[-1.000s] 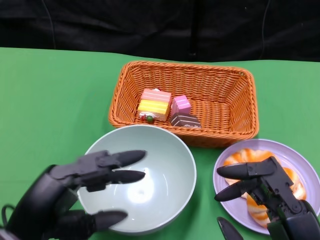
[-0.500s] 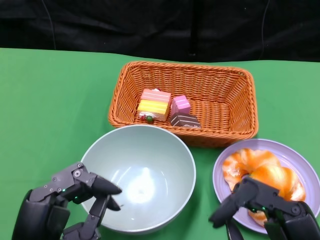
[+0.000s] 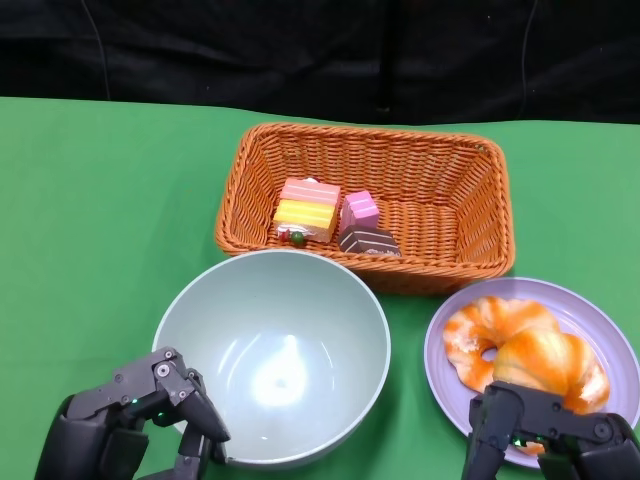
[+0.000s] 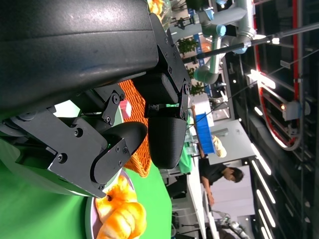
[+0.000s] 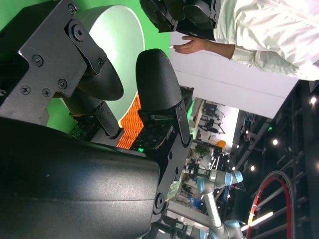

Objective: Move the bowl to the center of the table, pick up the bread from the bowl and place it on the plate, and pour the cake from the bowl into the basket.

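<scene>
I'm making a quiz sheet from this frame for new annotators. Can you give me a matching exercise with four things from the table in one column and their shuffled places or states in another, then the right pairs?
Things:
1. bowl
2. bread
3. cake pieces
4. basket

Places or states:
A. lying on the purple plate
B. empty, in front of the left hand
C. orange wicker, at the far side of the bowl
D. lying inside the basket

Pairs: 1-B, 2-A, 3-D, 4-C
</scene>
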